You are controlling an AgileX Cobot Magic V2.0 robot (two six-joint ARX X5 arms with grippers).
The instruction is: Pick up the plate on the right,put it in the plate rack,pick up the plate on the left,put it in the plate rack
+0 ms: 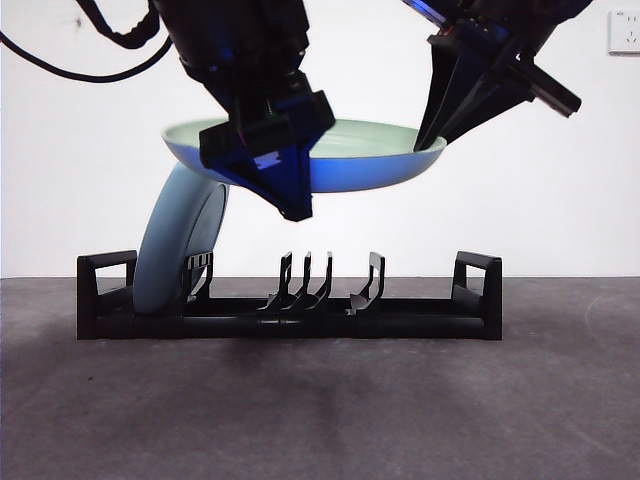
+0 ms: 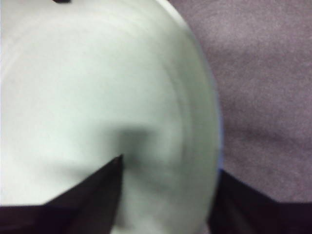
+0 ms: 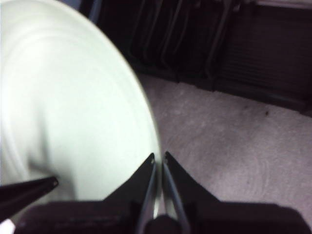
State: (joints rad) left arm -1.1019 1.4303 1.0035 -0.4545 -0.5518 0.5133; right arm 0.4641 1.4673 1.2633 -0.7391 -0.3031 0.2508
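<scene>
Left gripper (image 2: 165, 195) was closing on the plate (image 1: 350, 160) rim, one jaw over the pale face, one under the edge; right gripper (image 3: 158, 158) pinched the same plate's rim at 3 o'clock in front view, jaws together on it. Plate was held flat in the air above the rack (image 1: 290, 310); second plate (image 1: 180, 245) stood on edge at the rack's 9 o'clock end.

Your left gripper (image 1: 290, 205) hangs centre, jaws closing on a rim; your right gripper (image 1: 432, 140) pinches it.
</scene>
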